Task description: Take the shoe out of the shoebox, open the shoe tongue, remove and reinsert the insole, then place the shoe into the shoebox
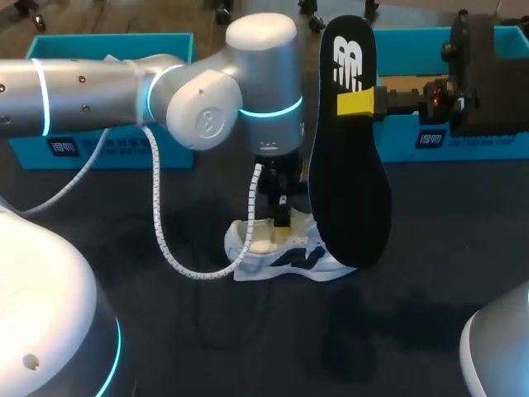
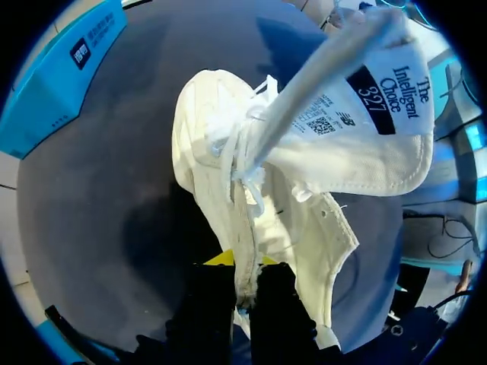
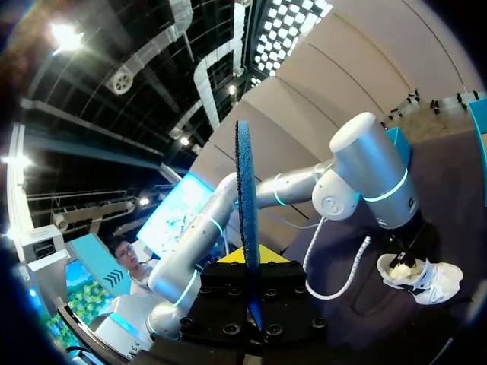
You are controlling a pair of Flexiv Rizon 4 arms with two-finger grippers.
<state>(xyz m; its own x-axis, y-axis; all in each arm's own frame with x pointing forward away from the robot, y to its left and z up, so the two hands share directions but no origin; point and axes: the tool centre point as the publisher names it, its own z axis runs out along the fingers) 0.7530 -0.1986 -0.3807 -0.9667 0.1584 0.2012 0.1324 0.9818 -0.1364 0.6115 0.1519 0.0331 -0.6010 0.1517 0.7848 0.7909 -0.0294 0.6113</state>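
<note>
**Left to right across the dark table (image 1: 248, 347).** The left blue box (image 1: 99, 149) stands at the far edge. The left arm (image 1: 99, 91) comes in over it and bends down at mid-table.

The left gripper (image 2: 245, 293) points down onto the white shoe (image 1: 289, 258). In the left wrist view its two fingers are pressed together on a thin white edge of the shoe. This is probably the rim of the upper beside the lace opening, though the fingers hide the exact spot. Ahead of the fingers the tongue (image 2: 358, 144) is lifted up and away, with its printed label showing.

The shoe lies on the table, outside both boxes. Just right of it the black insole (image 1: 351, 182) hangs upright, out of the shoe. Its lower end overlaps the shoe in the head view, and contact cannot be judged.

The right gripper (image 1: 357, 102) pinches the insole near its upper end, one finger on each face. The right wrist view shows the insole edge-on between the fingers. The right blue box (image 1: 463, 145) stands behind it at the far edge.
</note>
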